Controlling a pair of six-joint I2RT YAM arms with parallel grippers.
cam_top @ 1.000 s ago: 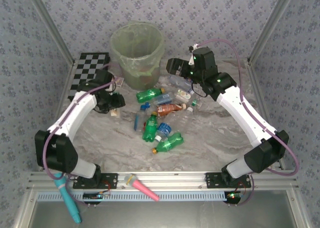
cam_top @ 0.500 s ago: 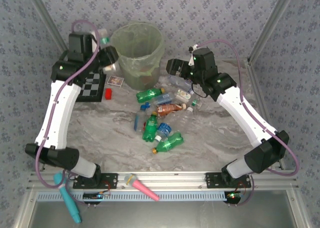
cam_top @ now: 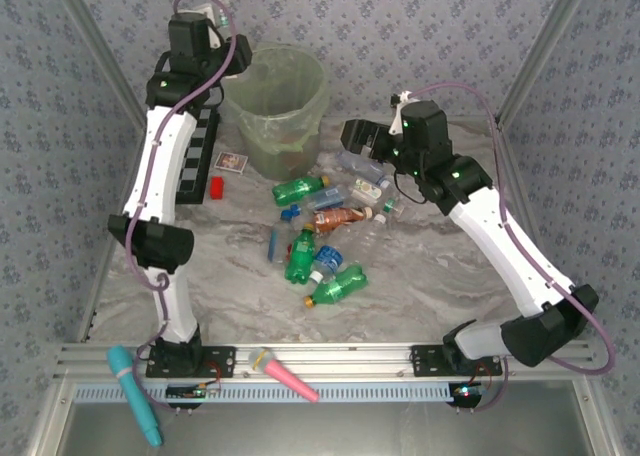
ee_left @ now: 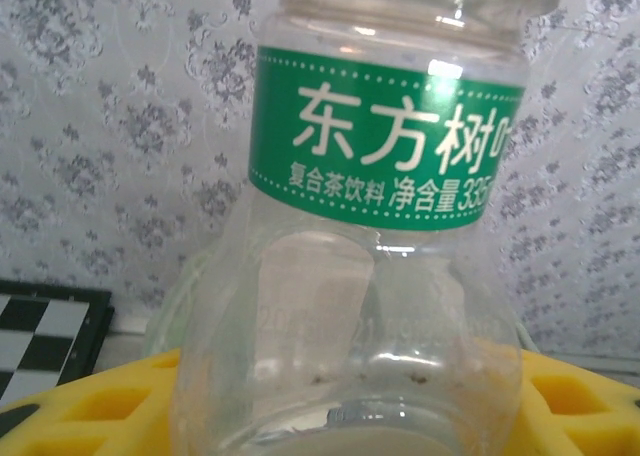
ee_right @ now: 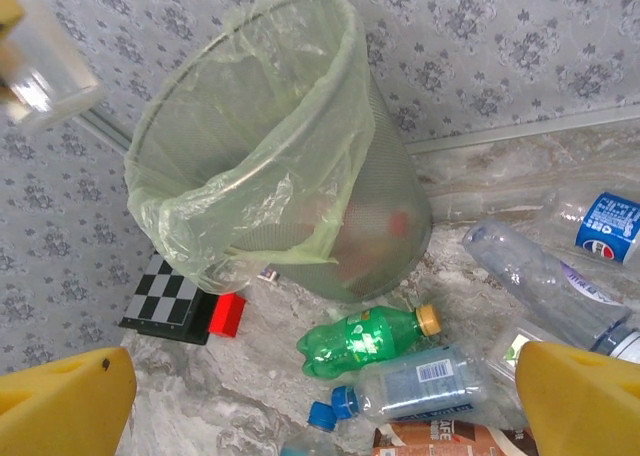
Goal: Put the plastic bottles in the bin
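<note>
**A:** In the left wrist view, what is being carried, and why?

**B:** A clear bottle with a green label is pinched upright between the yellow pads of the left claw. The claw is closed only as far as the bottle's body allows. The bottle is judged to be raised for dropping into the bin.

**A:** And from the top?

**B:** The left arm is seen raised at the far left, its claw just beside the rim of the bin. Whether the bottle is over the opening cannot be told. Roughly 10 loose bottles are heaped on the worktop, near and right of the bin, so much of the task is judged undone. The right claw is held above the heap's far edge.

**A:** The right wrist view?

**B:** The right claw is spread wide; nothing is held or touched. A green bottle and several clear ones lie below it, with the bin beyond them. A red block and a chessboard lie at the bin's left. This claw is judged to be poised for the next pick.
</note>
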